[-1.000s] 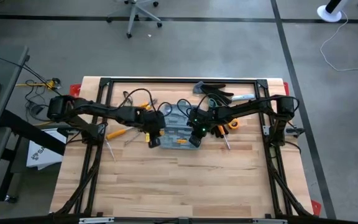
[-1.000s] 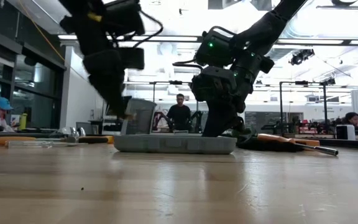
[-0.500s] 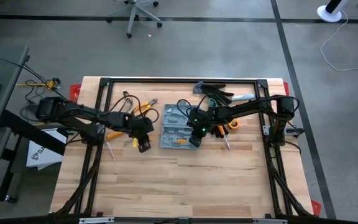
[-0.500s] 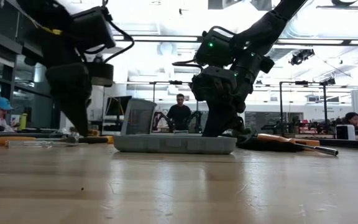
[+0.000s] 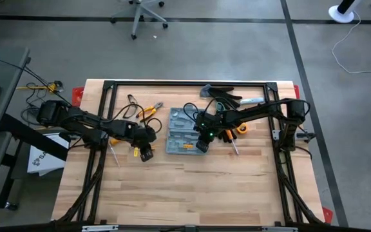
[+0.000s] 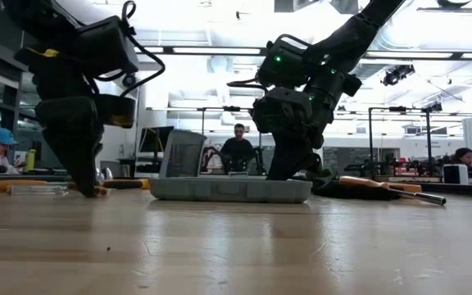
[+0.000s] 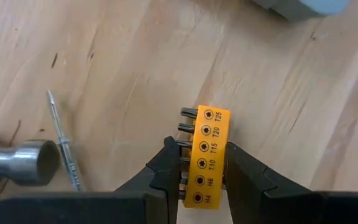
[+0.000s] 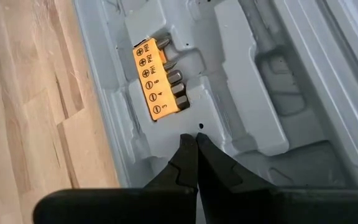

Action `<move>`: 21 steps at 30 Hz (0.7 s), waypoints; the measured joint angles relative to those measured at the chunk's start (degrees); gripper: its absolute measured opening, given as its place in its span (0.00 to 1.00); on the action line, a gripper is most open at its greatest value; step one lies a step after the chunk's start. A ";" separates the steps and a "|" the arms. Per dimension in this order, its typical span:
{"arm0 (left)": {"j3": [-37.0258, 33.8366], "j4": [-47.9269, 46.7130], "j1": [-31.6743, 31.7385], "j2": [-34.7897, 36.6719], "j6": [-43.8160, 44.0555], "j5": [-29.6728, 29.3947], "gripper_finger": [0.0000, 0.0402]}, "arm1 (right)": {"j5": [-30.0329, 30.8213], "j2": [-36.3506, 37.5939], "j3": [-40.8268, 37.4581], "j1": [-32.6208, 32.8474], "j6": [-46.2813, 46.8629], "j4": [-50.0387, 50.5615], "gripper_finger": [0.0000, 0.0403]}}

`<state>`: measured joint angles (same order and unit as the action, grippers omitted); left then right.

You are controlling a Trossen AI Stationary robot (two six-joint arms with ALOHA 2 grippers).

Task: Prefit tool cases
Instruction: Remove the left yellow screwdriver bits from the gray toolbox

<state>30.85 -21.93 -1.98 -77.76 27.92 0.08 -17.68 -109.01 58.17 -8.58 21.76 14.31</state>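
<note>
The grey-blue tool case (image 5: pixel 182 135) lies open on the table's middle, its tray (image 6: pixel 229 190) flat and its lid (image 6: pixel 183 153) standing up. An orange bit holder (image 8: pixel 155 81) sits in one tray pocket. My right gripper (image 8: pixel 196 146) is shut, with its tips down inside the tray (image 5: pixel 201 144). My left gripper (image 5: pixel 145 154) is left of the case, low over the wood (image 6: pixel 84 184), shut on a second orange bit holder (image 7: pixel 205 149). My left gripper pinches the orange bit holder across its two long sides, at the H4 to T10 end (image 7: pixel 204 171), between both fingers (image 7: pixel 165 167). The fingers come from above, pointing down. Its labelled face is toward the wrist; whether it touches the table I cannot tell. My right gripper presses its shut fingertips (image 8: pixel 188 155) on the tray's moulded floor (image 8: pixel 199 127), just beside the pocket with the bit holder. It comes from above, slanting down from the table's right. The case lies flat on the table.
A hammer head (image 7: pixel 17 163) and a thin screwdriver shaft (image 7: pixel 64 149) lie by my left gripper. Orange-handled tools (image 5: pixel 148 109), black gloves (image 5: pixel 223 96) and a screwdriver (image 5: pixel 234 147) lie around the case. The near half of the table (image 5: pixel 185 193) is bare wood. People sit beyond.
My left gripper has moved from the case's left edge toward the table's left and near edge and has come down close to the wood, carrying the orange bit holder with it. The case and my right gripper have stayed where they were.
</note>
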 joint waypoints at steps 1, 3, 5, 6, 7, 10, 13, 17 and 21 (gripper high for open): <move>-0.18 0.08 -0.14 0.04 0.26 -0.01 0.20 | 0.00 0.00 0.00 0.00 0.02 -0.02 0.00; -0.39 0.15 -0.36 0.02 0.37 -0.21 0.20 | 0.03 0.00 0.00 0.00 0.02 -0.01 0.00; -0.46 0.10 -0.37 0.02 0.50 -0.44 0.20 | 0.05 0.00 0.00 0.00 0.02 -0.02 0.00; -0.48 0.07 -0.38 0.02 0.75 -0.68 0.20 | 0.05 0.00 0.00 0.00 0.02 -0.02 0.00; -0.48 0.07 -0.39 0.02 1.22 -0.92 0.20 | 0.05 0.00 0.00 0.00 0.02 -0.03 0.00; -0.50 -0.11 -0.39 -0.06 3.26 -2.13 0.31 | 0.05 0.00 0.00 0.00 0.16 -0.04 0.00; -0.50 -0.05 -0.46 -0.07 4.77 -2.35 0.42 | 0.05 0.00 0.00 0.00 0.22 -0.04 0.00; -0.50 0.02 -0.42 -0.03 5.96 -1.88 0.45 | 0.05 0.00 0.00 0.00 0.23 -0.03 0.00; -0.11 -0.59 -0.39 0.81 6.08 -0.95 0.42 | 0.05 0.00 0.00 0.00 0.23 -0.04 0.00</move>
<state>30.74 -22.52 -2.37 -76.95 34.00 -0.88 -17.63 -109.01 58.17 -8.58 21.99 14.26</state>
